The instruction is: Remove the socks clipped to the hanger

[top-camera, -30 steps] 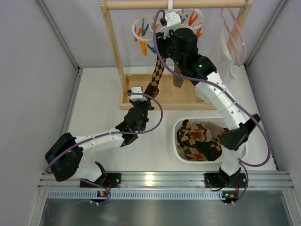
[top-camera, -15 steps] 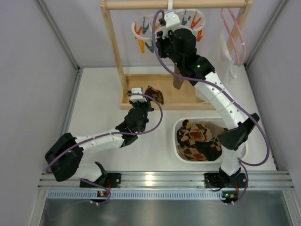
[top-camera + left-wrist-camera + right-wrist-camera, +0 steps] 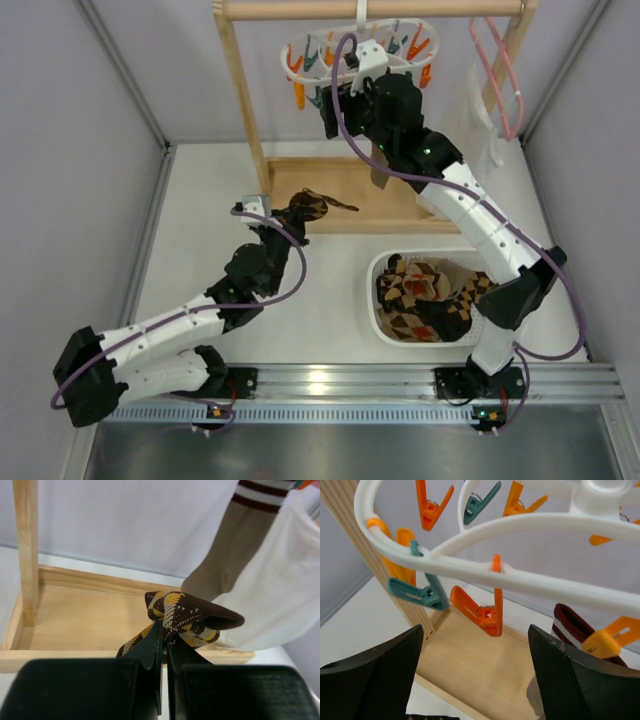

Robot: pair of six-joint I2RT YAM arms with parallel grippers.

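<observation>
Pinching a diamond-patterned sock between clenched fingers, the left gripper holds it bunched up over the front rail of the wooden rack. The sock hangs free of the hanger, well below it.

The right gripper sits just under the white ring with its jaws spread wide and nothing between them. Orange and teal clips dangle from the ring in front of it.

A tan sock with a dark striped cuff is pinned to the hanger by an orange clip, beside a white garment. More patterned socks lie piled in the white basket on the table, near the right arm's base.
</observation>
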